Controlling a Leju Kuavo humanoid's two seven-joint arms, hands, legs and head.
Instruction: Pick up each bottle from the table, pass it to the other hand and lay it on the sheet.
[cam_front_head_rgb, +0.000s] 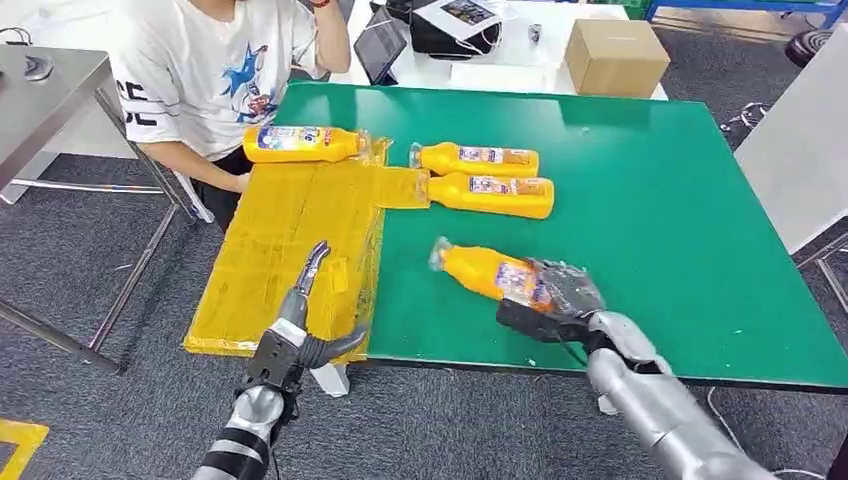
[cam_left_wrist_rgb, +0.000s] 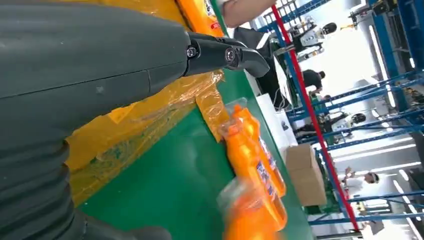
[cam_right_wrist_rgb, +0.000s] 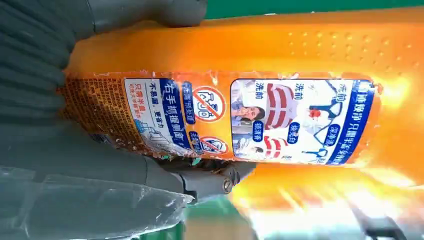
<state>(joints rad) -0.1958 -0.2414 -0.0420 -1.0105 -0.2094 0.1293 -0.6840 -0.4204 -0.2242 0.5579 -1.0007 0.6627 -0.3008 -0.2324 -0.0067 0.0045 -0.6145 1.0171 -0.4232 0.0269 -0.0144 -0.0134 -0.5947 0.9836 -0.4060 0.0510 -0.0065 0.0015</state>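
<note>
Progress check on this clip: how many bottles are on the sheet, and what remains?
Done: one bottle lies on the yellow sheet. In hand: the right hand grips a second bottle; the left hand is open. Left: two bottles on the green table.

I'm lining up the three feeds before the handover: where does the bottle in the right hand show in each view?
Head view: the held bottle is in the air over the green table, low and centre-right in the view, base in the right hand, cap toward the yellow sheet.
Left wrist view: blurred orange bottle at the bottom, right of centre.
Right wrist view: the bottle spans the frame, label facing the camera.
Shared landmark: the green table.
</note>
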